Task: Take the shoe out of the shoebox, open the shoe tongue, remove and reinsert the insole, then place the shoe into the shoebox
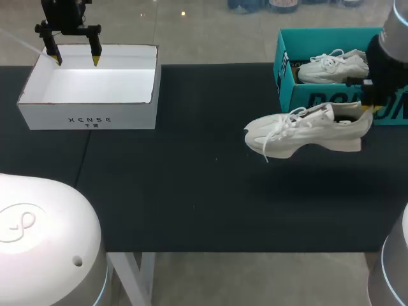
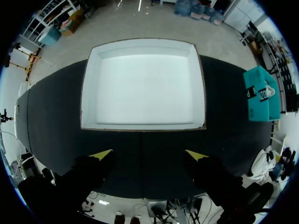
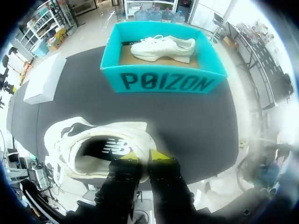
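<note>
Pinching the heel of the shoe (image 1: 306, 132), the right gripper (image 3: 142, 157) hangs just before the teal shoebox (image 1: 319, 99); the left gripper (image 1: 76, 61), fingers spread, hovers well apart from it.

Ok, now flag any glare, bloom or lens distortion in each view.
Head view: the white box has its floor blown out by overhead light. Left wrist view: the fisheye bows that box's straight walls, and its inside is washed flat. Right wrist view: the right edge glares with a milky bloom, while the teal shoebox front reads clean.

Shoe (image 1: 312, 132) matt white cloth w/ laces, shoebox (image 1: 306, 99) smooth teal cardboard, table (image 1: 191, 191) matt black.
</note>
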Available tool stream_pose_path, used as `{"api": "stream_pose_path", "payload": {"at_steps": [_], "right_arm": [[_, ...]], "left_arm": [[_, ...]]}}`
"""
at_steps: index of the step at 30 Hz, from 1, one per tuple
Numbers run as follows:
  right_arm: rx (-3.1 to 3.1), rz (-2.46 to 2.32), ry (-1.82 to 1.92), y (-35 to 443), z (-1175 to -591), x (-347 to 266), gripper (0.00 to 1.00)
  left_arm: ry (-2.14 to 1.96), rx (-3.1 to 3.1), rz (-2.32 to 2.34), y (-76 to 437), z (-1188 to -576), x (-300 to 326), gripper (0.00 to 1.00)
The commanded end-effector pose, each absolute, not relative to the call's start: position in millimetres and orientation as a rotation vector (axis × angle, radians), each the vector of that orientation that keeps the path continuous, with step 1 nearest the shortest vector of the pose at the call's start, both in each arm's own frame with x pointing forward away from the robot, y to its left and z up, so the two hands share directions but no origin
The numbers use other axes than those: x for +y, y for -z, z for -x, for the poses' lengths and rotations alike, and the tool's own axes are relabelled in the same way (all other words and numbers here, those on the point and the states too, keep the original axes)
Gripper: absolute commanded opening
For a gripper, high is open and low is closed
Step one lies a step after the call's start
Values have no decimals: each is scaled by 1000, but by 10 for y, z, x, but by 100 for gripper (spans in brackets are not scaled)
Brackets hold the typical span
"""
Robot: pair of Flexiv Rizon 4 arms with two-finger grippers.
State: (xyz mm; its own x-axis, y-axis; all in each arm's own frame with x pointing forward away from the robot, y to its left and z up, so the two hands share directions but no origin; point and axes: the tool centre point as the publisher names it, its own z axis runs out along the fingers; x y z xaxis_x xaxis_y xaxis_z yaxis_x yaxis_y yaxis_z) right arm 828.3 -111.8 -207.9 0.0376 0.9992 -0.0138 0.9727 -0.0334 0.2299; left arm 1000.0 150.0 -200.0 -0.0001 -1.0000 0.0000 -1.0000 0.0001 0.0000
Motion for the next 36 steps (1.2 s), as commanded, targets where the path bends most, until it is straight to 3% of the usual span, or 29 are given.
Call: {"api": "stream_pose_path", "payload": {"at_steps": [1, 14, 36], "right_arm": [[1973, -2056, -327, 2189, -8252, -792, 0], [1964, -2092, -275, 2512, -8281, -185, 0], [1918, -2216, -233, 3257, -8494, 16, 0]], "left_arm": [[0, 2222, 2221, 2000, -10000, 1499, 100], [0, 2222, 2221, 2000, -10000, 1499, 100], [0, 2222, 2221, 2000, -10000, 1499, 100]]}}
